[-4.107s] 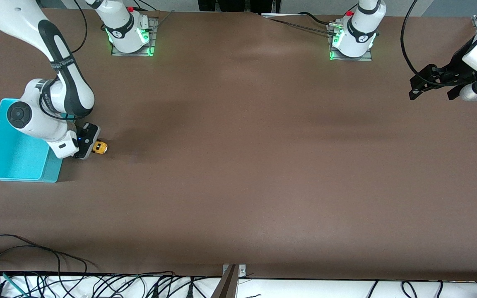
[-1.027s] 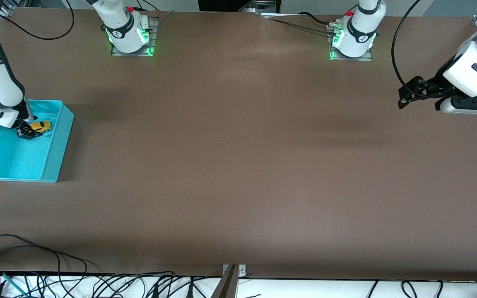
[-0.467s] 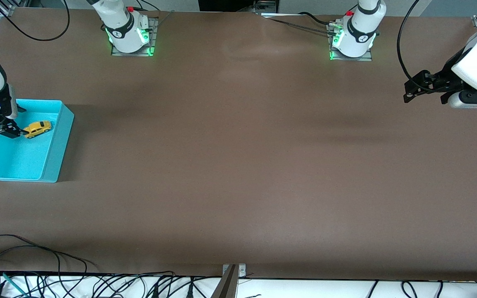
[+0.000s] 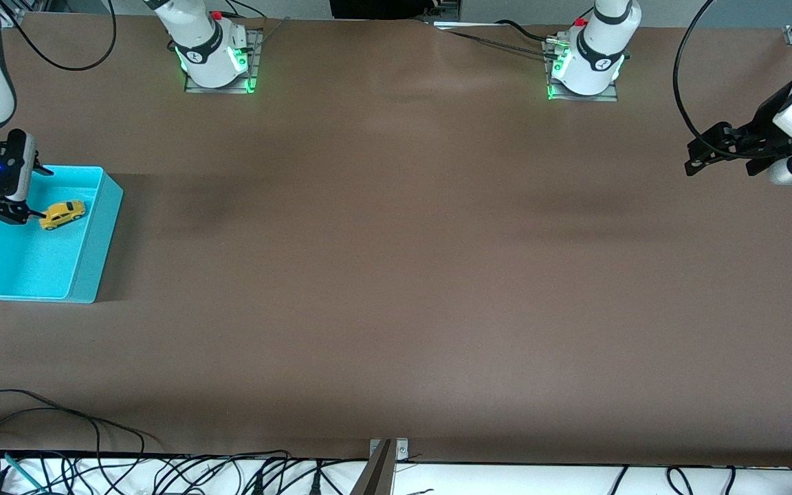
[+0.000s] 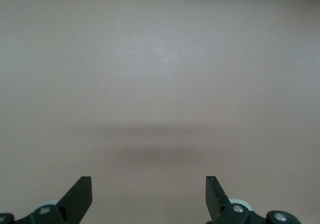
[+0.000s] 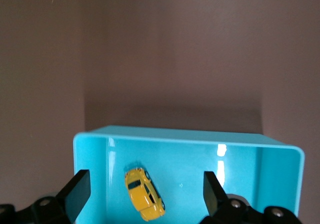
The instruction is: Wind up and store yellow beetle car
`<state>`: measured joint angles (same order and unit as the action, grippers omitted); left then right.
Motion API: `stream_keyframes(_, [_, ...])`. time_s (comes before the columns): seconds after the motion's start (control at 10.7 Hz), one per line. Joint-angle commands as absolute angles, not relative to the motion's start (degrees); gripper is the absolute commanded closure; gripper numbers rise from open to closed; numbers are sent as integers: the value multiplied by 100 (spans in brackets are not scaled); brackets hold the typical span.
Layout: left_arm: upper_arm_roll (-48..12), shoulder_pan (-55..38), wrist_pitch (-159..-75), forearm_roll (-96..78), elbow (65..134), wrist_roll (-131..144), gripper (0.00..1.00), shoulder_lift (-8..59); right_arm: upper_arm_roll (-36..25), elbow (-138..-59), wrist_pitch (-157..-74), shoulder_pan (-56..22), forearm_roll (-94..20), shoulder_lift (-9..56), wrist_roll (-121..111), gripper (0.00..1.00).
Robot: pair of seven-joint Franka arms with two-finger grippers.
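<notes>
From the front, the yellow beetle car (image 4: 62, 214) sits in the blue bin (image 4: 90, 254). The right gripper (image 4: 16, 199) hangs over the bin, fingers wide apart, holding nothing. The left gripper (image 4: 712, 148) waits over the table (image 4: 396, 275).

The left wrist view shows its fingers spread over bare table.

The right wrist view shows the car lying alone in the bin.

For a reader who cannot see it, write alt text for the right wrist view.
A tiny yellow beetle toy car sits inside an open turquoise plastic bin on a brown table. The right gripper hangs above, open and empty.
</notes>
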<state>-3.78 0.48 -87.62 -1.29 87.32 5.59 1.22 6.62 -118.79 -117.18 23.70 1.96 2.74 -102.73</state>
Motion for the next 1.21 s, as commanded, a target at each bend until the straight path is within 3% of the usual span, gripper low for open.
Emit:
stream_keyframes(0.0, [-387,97,-8649,-115,8534,536,0,184,624,-11944,-11567,1874,97,-165,-8744,0])
stream_keyframes(0.56, [-483,62,-8446,237,8517,554,0,150,589,-10892,-10338,1179,-326,-308,-4517,0])
stream_keyframes(1.12, [-448,35,-8429,202,8200,554,0,176,510,-10408,-10012,309,131,-554,-1140,0])
